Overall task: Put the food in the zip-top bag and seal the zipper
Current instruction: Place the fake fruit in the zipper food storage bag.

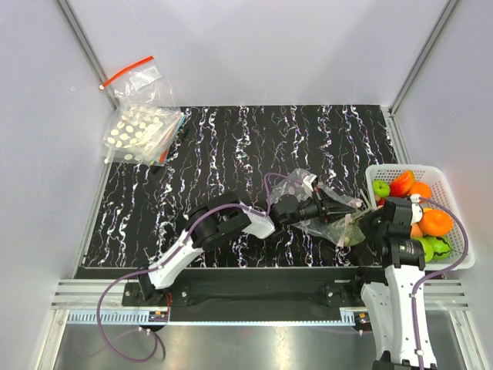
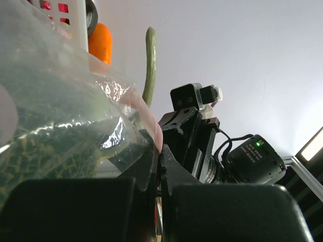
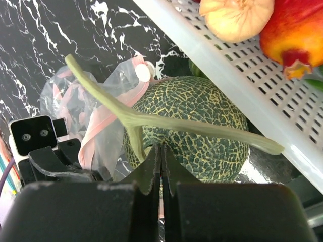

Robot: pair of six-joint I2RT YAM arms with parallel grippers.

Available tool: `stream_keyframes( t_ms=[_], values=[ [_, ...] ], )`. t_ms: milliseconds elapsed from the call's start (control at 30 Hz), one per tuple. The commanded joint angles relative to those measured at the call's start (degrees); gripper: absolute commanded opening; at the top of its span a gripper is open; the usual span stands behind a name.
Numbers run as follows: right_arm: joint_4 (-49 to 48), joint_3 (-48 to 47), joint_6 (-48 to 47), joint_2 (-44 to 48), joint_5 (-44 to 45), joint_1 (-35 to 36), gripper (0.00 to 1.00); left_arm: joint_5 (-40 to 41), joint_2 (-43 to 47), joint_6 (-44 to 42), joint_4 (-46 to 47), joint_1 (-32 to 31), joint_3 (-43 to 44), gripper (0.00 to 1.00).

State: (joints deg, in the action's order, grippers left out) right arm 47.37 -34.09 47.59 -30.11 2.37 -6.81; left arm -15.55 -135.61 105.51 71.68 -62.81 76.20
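The dark green netted lump (image 3: 202, 108) with a long pale T-shaped stem (image 3: 106, 103) lies at the basket's left wall, partly inside the clear zip-top bag (image 1: 306, 185). It shows through the plastic in the left wrist view (image 2: 45, 151). The pinkish zipper strip (image 3: 98, 128) loops beside it. My left gripper (image 2: 161, 151) is shut on the bag's mouth edge, pinching the pink strip (image 2: 154, 126). My right gripper (image 3: 161, 147) is shut at the lump's near side with a thin pink edge between its jaws. Both grippers, left (image 1: 354, 206) and right (image 1: 363, 223), meet at the bag. I can pick out the orange-red piece in the basket.
A white slotted basket (image 1: 416, 168) of round orange, red and green fruits stands at the right edge, its wall (image 3: 227, 65) right next to the lump. Stacked white-dotted bags (image 1: 139, 132) and a clear bag with a red strip (image 1: 135, 77) lie at the far left.
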Motion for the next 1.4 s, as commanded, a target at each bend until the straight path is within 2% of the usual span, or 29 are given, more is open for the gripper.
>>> stream_keyframes(
  t_ms=[0,367,567,700,867,1133,1200,1300,1367],
  values=[
    [-4.1,1.7,-0.4,-0.5,-2.0,0.2,0.00,-2.9,0.2,-0.7,6.7,0.5,-1.1,0.00],
    [-14.5,7.5,-4.1,-4.9,-13.6,0.2,0.00,-12.3,0.2,-6.0,3.0,3.6,-4.8,0.00],
    [-22.7,9.3,-3.8,-10.4,-20.9,0.2,0.00,-15.5,5.1,-14.1,-4.8,6.4,-9.0,0.01],
    [-24.3,8.6,-3.8,-13.3,-23.2,0.3,0.00,-17.2,8.2,-19.6,-10.8,8.1,-9.0,0.02],
    [-16.6,2.5,-7.7,-10.2,-17.2,0.3,0.02,-17.2,9.0,-21.6,-15.0,8.1,-7.1,0.02],
    [-5.5,-10.5,-12.8,-9.9,-9.3,0.3,0.13,-16.6,9.5,-21.8,-15.8,8.0,-6.6,0.02],
    [-0.9,-11.4,-11.8,-8.7,-5.8,0.3,0.15,-16.4,9.9,-22.0,-16.2,7.8,-6.6,0.02],
    [2.6,-11.7,-8.9,-6.1,-5.6,0.3,0.15,-16.4,10.6,-22.5,-16.6,7.9,-6.6,0.02],
    [7.2,-12.2,-6.1,-4.3,-1.1,0.3,0.10,-16.3,11.0,-22.6,-16.7,7.8,-6.7,0.02]
  ],
)
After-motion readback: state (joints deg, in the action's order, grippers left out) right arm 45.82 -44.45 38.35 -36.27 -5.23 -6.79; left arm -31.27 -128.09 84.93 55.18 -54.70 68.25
